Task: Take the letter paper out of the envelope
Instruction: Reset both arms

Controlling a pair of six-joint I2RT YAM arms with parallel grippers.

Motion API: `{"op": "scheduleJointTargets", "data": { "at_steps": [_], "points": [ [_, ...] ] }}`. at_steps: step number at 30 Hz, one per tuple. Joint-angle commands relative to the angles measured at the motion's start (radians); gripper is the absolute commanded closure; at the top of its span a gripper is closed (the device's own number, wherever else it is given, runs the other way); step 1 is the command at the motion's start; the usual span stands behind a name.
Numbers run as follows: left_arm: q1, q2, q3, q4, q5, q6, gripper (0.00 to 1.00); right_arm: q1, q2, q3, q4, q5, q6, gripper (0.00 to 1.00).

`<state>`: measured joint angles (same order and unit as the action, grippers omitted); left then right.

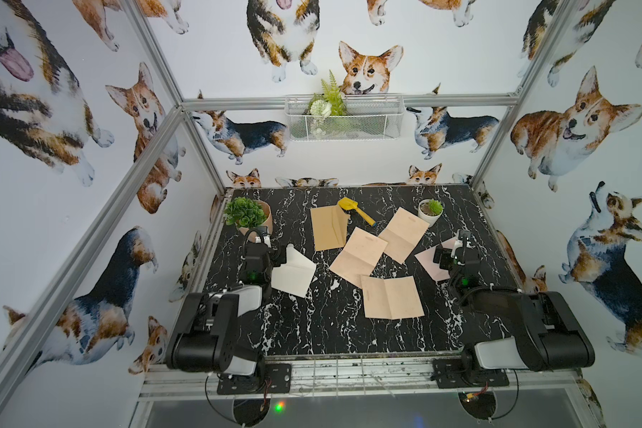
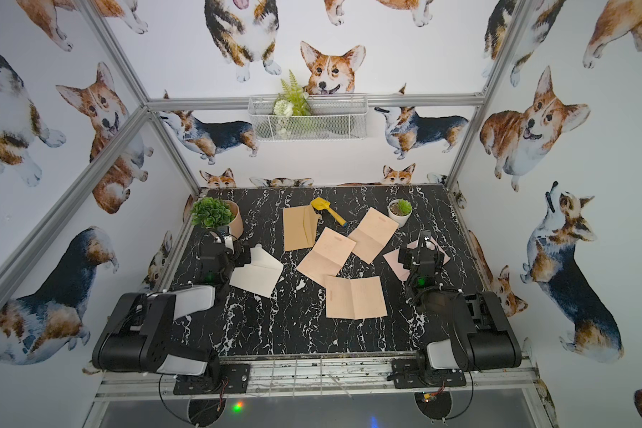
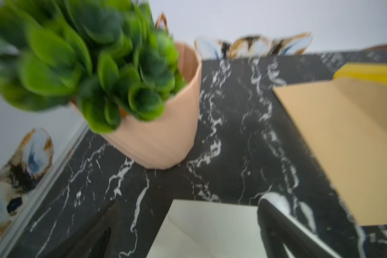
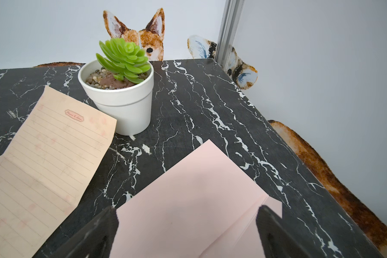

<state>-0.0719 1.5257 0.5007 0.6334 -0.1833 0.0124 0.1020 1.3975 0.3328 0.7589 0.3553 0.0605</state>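
Three envelopes lie on the black marble table (image 1: 312, 326): a white envelope (image 1: 293, 272) at the left, a brown envelope (image 1: 328, 228) at the back, and a pink envelope (image 1: 429, 259) at the right. Three unfolded peach letter papers lie between them, one in the middle (image 1: 358, 255), one behind it (image 1: 403, 235) and one nearer the front (image 1: 391, 302). My left gripper (image 3: 190, 201) is open over the white envelope's (image 3: 210, 227) far corner. My right gripper (image 4: 188, 208) is open just above the pink envelope (image 4: 188, 189). Neither holds anything.
A leafy plant in a peach pot (image 1: 251, 215) stands just beyond the left gripper. A succulent in a white pot (image 1: 430, 211) stands at the back right. A yellow toy shovel (image 1: 354, 209) rests by the brown envelope. A wire basket (image 1: 343, 116) hangs on the back wall.
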Motion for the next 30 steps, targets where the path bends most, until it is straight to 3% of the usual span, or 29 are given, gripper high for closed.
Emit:
{"op": "scheduleJointTargets", "data": {
  "at_steps": [1,6,9,12,30],
  "points": [
    [0.014,0.065,0.147,-0.172,0.085,-0.004,0.08,-0.007,0.005,0.017,0.0,-0.03,0.004,0.01],
    [0.015,0.018,0.039,-0.016,0.068,-0.013,0.09,-0.008,0.005,0.02,-0.003,-0.032,0.006,0.01],
    [0.014,-0.011,-0.047,0.112,0.05,-0.02,0.04,-0.009,0.007,0.022,-0.007,-0.037,0.007,0.0],
    [0.011,0.012,-0.019,0.084,0.04,-0.013,0.0,-0.011,0.007,0.026,-0.012,-0.04,0.008,0.0],
    [-0.022,0.013,-0.019,0.088,-0.017,0.003,0.0,-0.046,0.019,0.061,-0.07,-0.09,0.033,0.0]
  ]
}}
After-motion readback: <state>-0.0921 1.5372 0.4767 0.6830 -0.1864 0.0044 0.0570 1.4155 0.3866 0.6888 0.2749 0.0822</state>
